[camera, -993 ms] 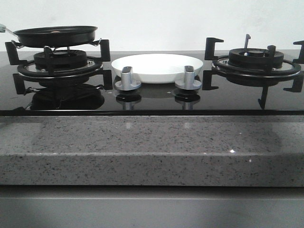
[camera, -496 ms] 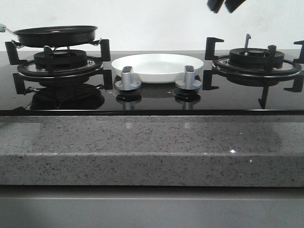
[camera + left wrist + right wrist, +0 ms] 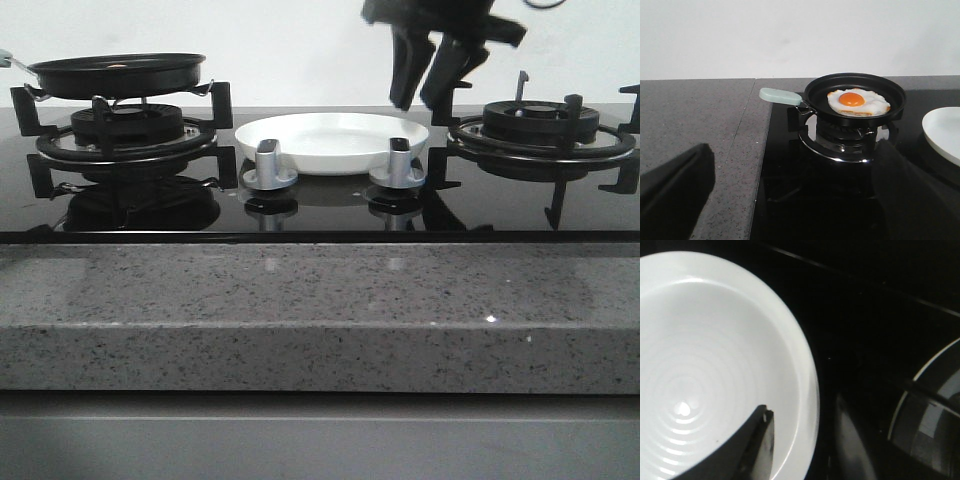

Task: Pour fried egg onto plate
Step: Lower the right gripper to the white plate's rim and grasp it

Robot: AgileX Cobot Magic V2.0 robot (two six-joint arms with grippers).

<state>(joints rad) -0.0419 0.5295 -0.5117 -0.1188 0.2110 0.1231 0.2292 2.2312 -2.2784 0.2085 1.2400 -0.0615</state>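
The fried egg (image 3: pixel 858 102), off-white round an orange yolk, lies in the black pan (image 3: pixel 855 95) on the left burner; the pan has a pale green handle (image 3: pixel 780 95). In the front view the pan (image 3: pixel 118 74) sits at the far left. The white plate (image 3: pixel 330 140) lies on the hob between the burners. My right gripper (image 3: pixel 428 100) is open and hangs just above the plate's right rim; in the right wrist view one finger is over the plate (image 3: pixel 715 365), the other outside the rim. My left gripper (image 3: pixel 790 200) is open and empty, well short of the pan.
Two silver knobs (image 3: pixel 268 165) (image 3: pixel 397 164) stand in front of the plate. The right burner (image 3: pixel 540 125) with black pan supports is right of my right gripper. A speckled grey counter (image 3: pixel 320 310) runs along the front and lies left of the hob (image 3: pixel 700 130).
My right gripper has come down from the top edge and moved left, to just above the plate's right rim. The pan, egg and plate have not moved.
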